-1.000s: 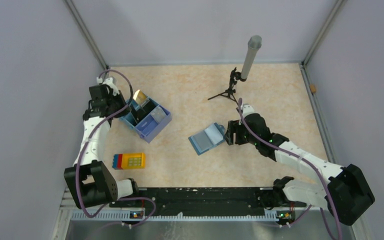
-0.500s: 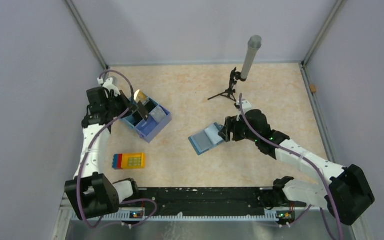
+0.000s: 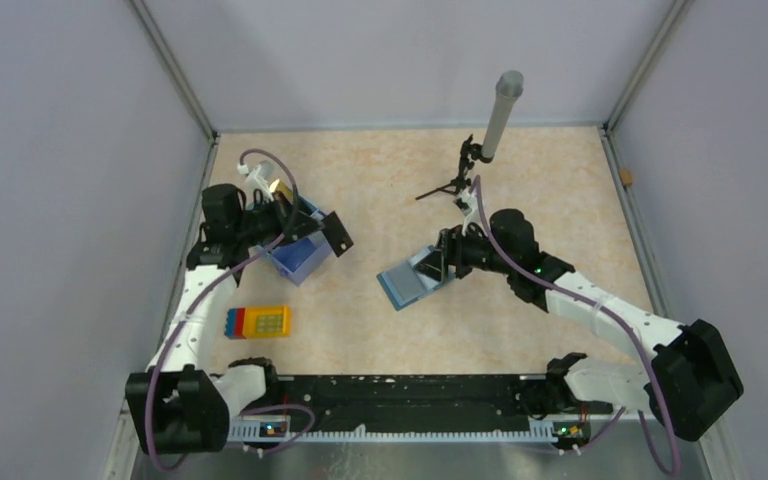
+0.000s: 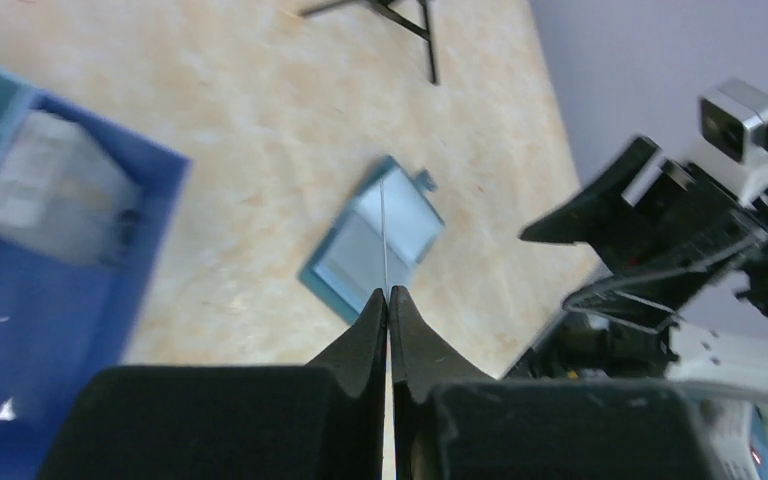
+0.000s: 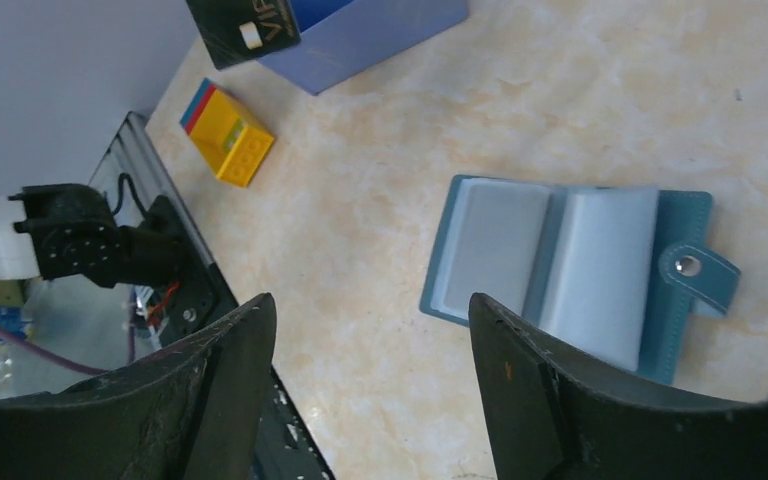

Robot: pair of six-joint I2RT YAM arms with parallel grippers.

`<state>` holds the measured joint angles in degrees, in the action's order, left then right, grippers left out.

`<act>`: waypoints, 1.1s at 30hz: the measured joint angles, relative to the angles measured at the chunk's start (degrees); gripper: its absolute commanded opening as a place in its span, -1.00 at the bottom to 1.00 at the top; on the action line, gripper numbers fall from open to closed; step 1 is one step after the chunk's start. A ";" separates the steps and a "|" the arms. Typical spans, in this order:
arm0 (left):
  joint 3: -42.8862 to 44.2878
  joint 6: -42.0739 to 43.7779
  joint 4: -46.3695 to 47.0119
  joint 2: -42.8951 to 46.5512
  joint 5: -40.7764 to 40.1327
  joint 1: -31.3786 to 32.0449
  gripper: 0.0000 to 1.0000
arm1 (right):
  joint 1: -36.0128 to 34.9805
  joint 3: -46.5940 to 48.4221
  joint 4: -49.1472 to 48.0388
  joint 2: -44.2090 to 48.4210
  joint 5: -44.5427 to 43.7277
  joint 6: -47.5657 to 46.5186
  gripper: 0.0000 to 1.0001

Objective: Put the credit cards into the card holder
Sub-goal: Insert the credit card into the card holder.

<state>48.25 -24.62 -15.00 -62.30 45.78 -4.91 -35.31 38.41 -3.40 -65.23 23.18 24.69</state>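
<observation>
The table (image 3: 520,190), a mottled beige surface, is carrying everything, with the card holder (image 3: 415,278) lying open on it near the middle. The right arm (image 3: 600,310) is reaching in from the holder's right. The right fingers (image 3: 442,262) are hanging spread apart well above the holder's clasp end, and in the wrist view they are touching nothing. The left arm (image 3: 195,300) is stretching up the holder's far left side and bending over the blue tray box (image 3: 300,258), which is sitting well to the left of the holder. A small tripod (image 3: 457,180) with a grey cylinder is standing behind the holder, towards the back wall. The holder is showing pale blue inner sleeves and a teal tab with a snap. A yellow studded block (image 3: 265,320) is lying to the holder's left and nearer the arm bases. The left fingers (image 4: 397,315) are pressing together on a black card (image 5: 245,30), pinching it in the air beside the tray box, on the side facing the holder. A gold card (image 3: 280,187) is leaning in the tray's far end, and a pale silvery card (image 4: 45,190) is resting in another compartment.
</observation>
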 measured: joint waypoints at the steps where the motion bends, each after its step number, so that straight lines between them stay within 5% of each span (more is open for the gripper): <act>1: -0.37 -1.14 1.11 0.11 0.87 1.86 -1.00 | 0.00 0.00 -0.72 -0.15 1.33 0.46 0.40; 9: -4.81 -10.91 12.44 1.84 7.10 14.34 -1.00 | 0.00 0.02 -5.22 -0.52 7.61 4.22 0.42; 22: -9.55 -21.22 25.90 3.52 8.59 24.22 -1.00 | -0.02 0.02 -12.98 -3.48 14.71 10.12 0.35; 24: -9.70 -21.81 26.99 3.52 8.55 25.00 -1.00 | -0.02 0.04 -14.25 -4.13 15.80 10.97 0.19; 30: -10.93 -22.58 29.79 2.97 6.78 26.86 -0.99 | -0.02 0.04 -17.92 -5.31 18.73 13.31 -0.96; 33: -11.58 -22.53 30.25 2.40 4.46 27.21 -0.16 | -0.02 0.07 -18.03 -5.44 19.69 14.21 -1.00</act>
<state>36.67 -47.16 15.25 -59.90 50.24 22.31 -35.33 38.48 -21.43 -70.67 42.87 38.89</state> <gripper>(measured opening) 0.074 0.032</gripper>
